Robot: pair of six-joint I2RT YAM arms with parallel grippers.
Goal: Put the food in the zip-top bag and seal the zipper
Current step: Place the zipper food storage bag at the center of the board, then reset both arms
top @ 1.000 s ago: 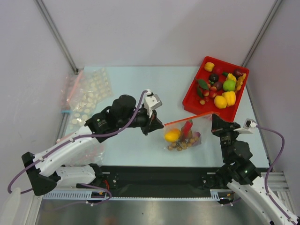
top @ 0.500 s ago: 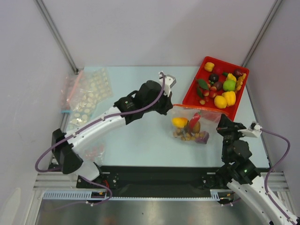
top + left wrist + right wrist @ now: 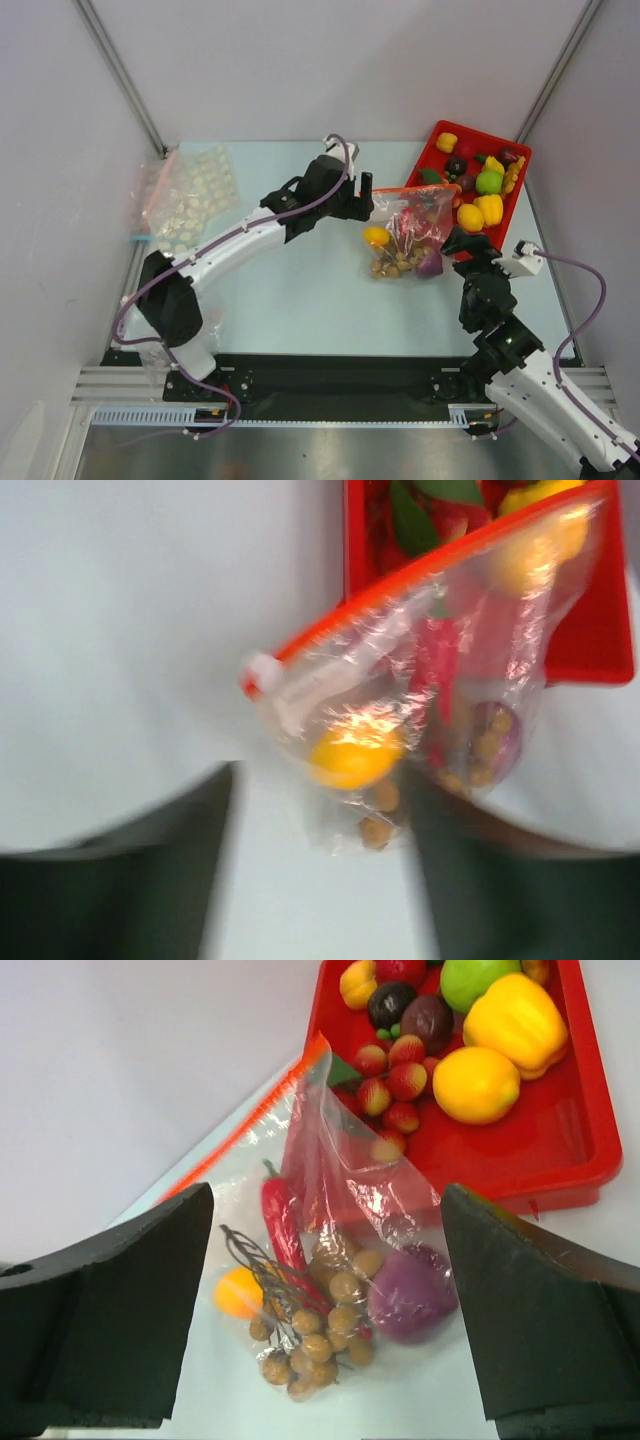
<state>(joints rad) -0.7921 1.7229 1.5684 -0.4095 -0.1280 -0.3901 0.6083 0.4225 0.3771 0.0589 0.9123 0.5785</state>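
On the pale bench (image 3: 300, 290) the zip-top bag (image 3: 410, 235) leans on the red tray (image 3: 513, 205), full of food (image 3: 410, 1295). The left end effector (image 3: 366, 190) and right end effector (image 3: 455, 240) are both spread apart. The bag looks soft and slippery; pinch the stiffer zipper (image 3: 250, 1125).

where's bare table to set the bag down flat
Bare table lies near the front, between the left arm and the zip-top bag, and along the far edge beside the dotted bags. Crowded on the right: red tray, bag and right claw close together.
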